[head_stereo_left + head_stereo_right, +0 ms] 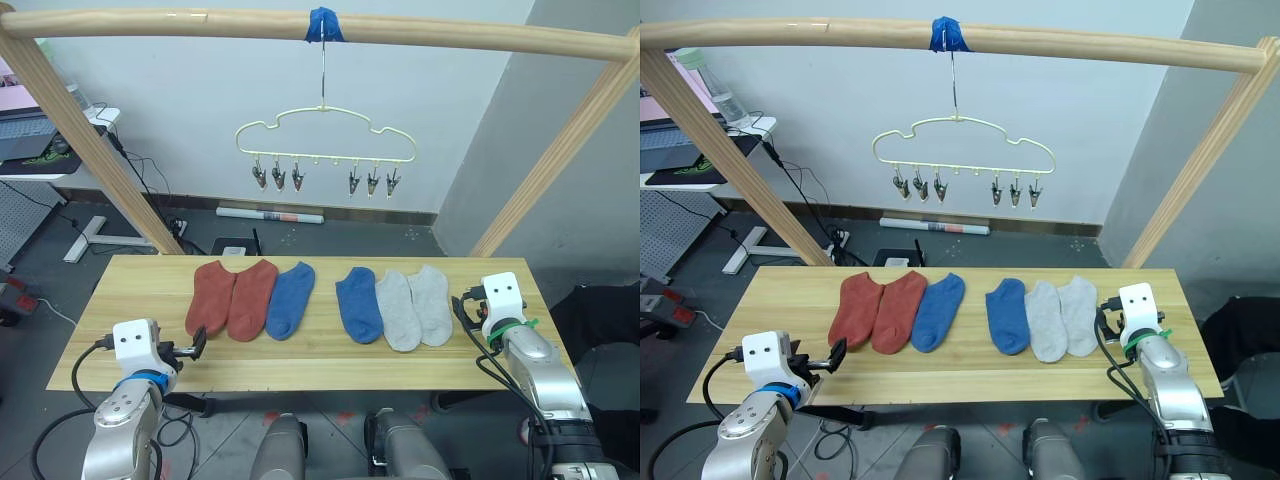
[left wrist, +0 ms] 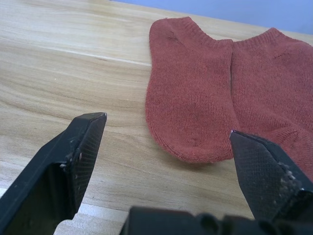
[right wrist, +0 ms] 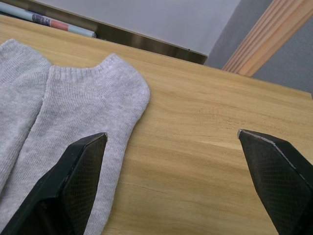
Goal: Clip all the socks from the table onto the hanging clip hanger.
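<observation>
White wall point(image 1: 200, 110) behind; dark grey floor point(image 1: 330, 238); desk with laptop point(image 1: 22, 128); cables point(image 1: 150, 185) along baseboard.

six socks point(image 1: 320, 300) flat in row on table point(image 1: 130, 285); clip hanger point(image 1: 325, 140) empty.

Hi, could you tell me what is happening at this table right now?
Six socks lie in a row on the table: two rust-red, two blue, two light grey. The clip hanger hangs above from a wooden pole, its clips bare. The left tool sits open at the toe of the outer red sock; the right tool is open beside the outer grey sock. Nothing is gripped yet.
</observation>
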